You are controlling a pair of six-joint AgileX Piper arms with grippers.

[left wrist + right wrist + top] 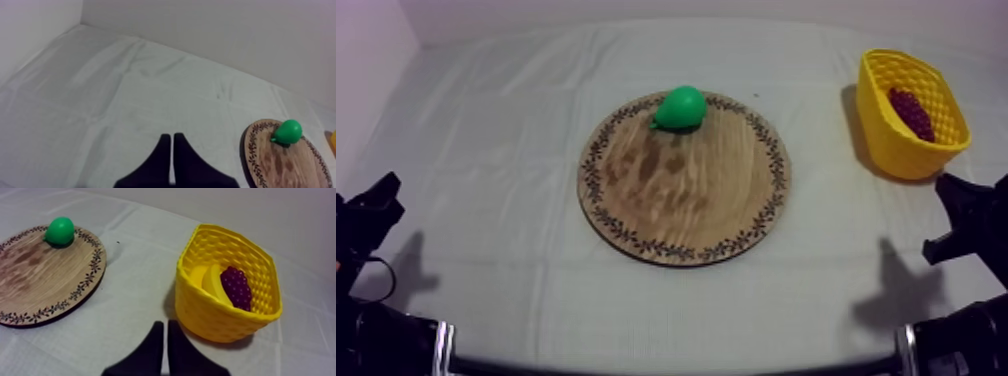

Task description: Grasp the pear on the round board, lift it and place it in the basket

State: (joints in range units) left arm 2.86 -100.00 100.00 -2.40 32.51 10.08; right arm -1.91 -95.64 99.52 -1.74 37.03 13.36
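**Pear (682,107) sat at the far edge of the board (686,205), both grippers closed and raised**

At the left, the left gripper (171,136) hung well above the cloth near its front edge. Its fingers were pressed together into a narrow wedge with nothing between them. From it the pear lay ahead and off to the right, well apart across bare cloth.

In the middle, the board lay flat, and the pear rested on its far part, just inside the patterned rim. It was the only fruit there. It seemed to lie on its side with the narrow end toward the left arm's side, so I judged that its long axis ran roughly from side to side.

To the right, the basket (898,150) stood well apart from the board, holding grapes (911,112) and a banana (212,280). The right gripper (163,323) hung well above the table just in front of it, fingers likewise pressed together on nothing. From it the pear lay ahead and to the left, beyond the bare middle of the board. Both arms looked about equally far from the pear, but the right one had the basket beside it — so it seemed the better placed for the reach.
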